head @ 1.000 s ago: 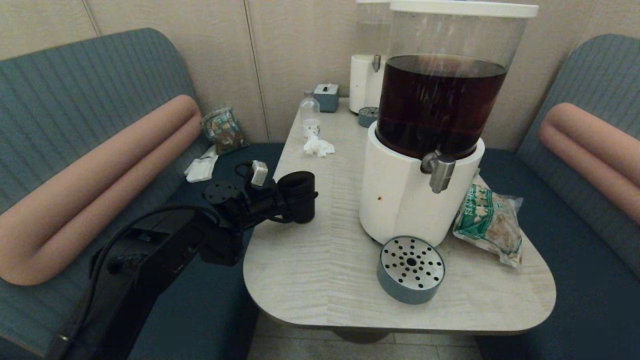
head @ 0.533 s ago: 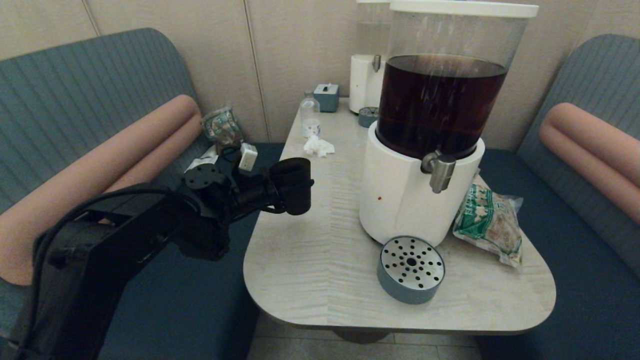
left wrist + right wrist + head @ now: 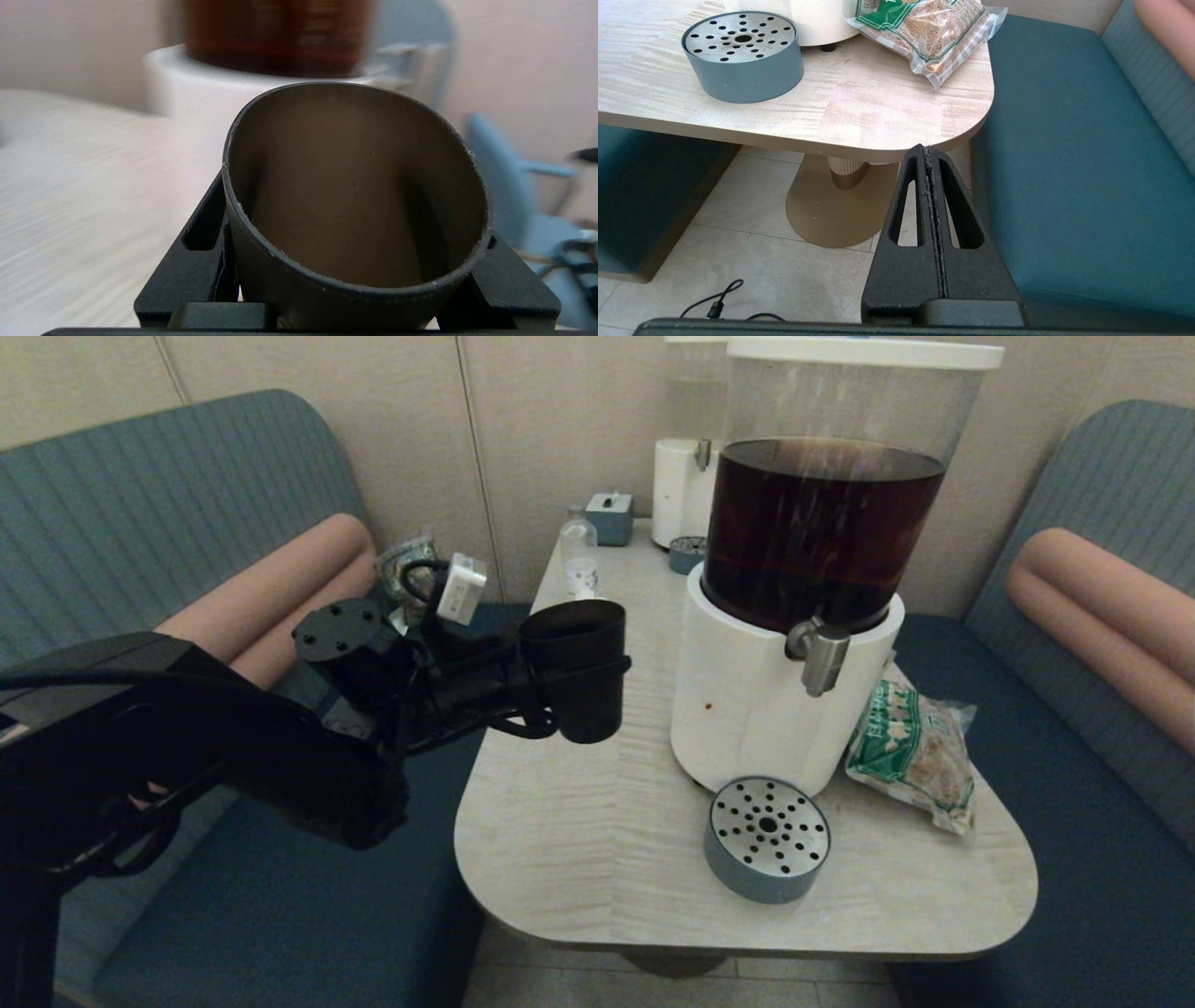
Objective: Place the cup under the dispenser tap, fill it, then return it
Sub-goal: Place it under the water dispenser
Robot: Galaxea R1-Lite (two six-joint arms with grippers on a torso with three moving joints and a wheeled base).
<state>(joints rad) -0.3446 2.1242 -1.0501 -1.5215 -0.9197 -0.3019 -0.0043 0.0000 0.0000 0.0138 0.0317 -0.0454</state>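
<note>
1. Progress: early. The cup (image 3: 577, 670) is picked and airborne, held by the left gripper (image 3: 537, 683) above the table (image 3: 579, 840). The left wrist view shows the cup interior (image 3: 355, 196) dry and empty, so it isn't filled.
2. Left to do, by my read: carry it to the dispenser tap (image 3: 822, 656), set it under the spout, fill it, return it.
3. Cup location: over the table's left side, at about 9 o'clock from the dispenser (image 3: 747, 709), clear of its white base. The tap is at about 3 o'clock from the cup and well apart from it.
4. The drip tray (image 3: 767, 838) sits on the table below the tap, at about 5 o'clock from the cup. It's the likely landing spot.
5. Left arm pose: reaches in from the left over the bench seat with the forearm roughly level and the wrist pointing toward the dispenser. The cup is upright, or close to it, with the rim up.
6. Left pincer: clamped on the cup's lower body, one finger (image 3: 196, 233) on each side.
7. Right gripper (image 3: 930, 154): parked low off the table's near-right corner, over the floor, with its fingers pressed together and nothing between them.
8. Risk: the snack bag (image 3: 920, 751) lies just beside the dispenser base near the tap, so keep the approach clear of it.
</note>
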